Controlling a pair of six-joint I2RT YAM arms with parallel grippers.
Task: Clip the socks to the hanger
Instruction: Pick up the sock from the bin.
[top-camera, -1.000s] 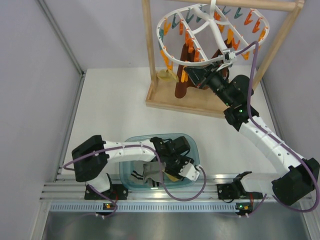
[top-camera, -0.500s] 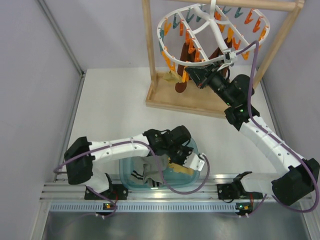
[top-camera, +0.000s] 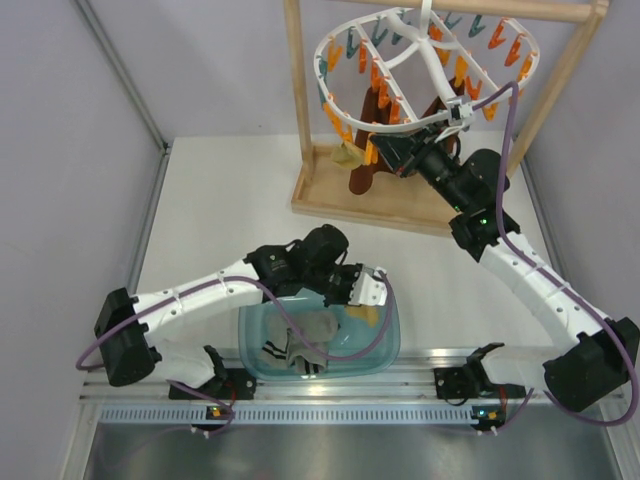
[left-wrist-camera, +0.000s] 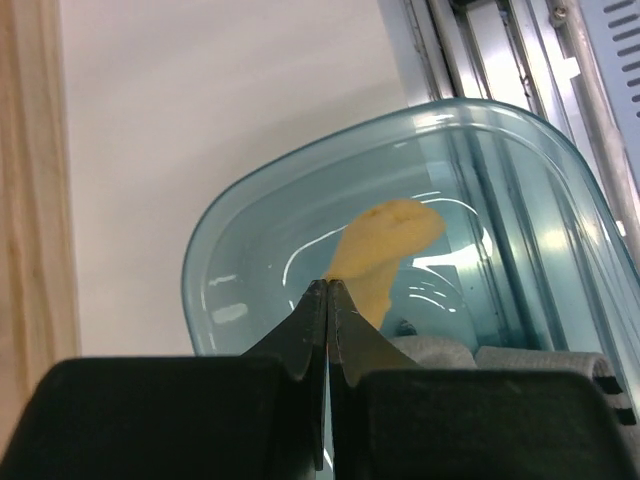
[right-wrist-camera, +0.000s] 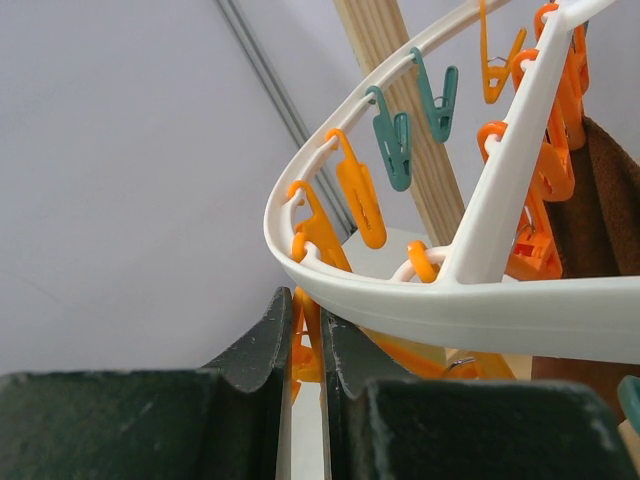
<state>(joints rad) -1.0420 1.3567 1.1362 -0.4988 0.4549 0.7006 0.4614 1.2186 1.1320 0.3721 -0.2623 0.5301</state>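
Observation:
My left gripper is shut on a mustard-yellow sock, which dangles from its tips above the far right part of a teal tub. Grey socks with striped cuffs lie in the tub. The white hanger hangs tilted from the wooden rack. Under its near rim, my right gripper is shut on an orange clip. Another mustard sock shows below the ring's left side.
The wooden rack stands on a base board at the back. Dark brown socks hang from the hanger. Orange and teal clips dangle around the ring. A metal rail runs along the near edge.
My left gripper closed on the mustard sock in the tub and lifted it up and toward the tub's far side. The right arm stayed on the clip.

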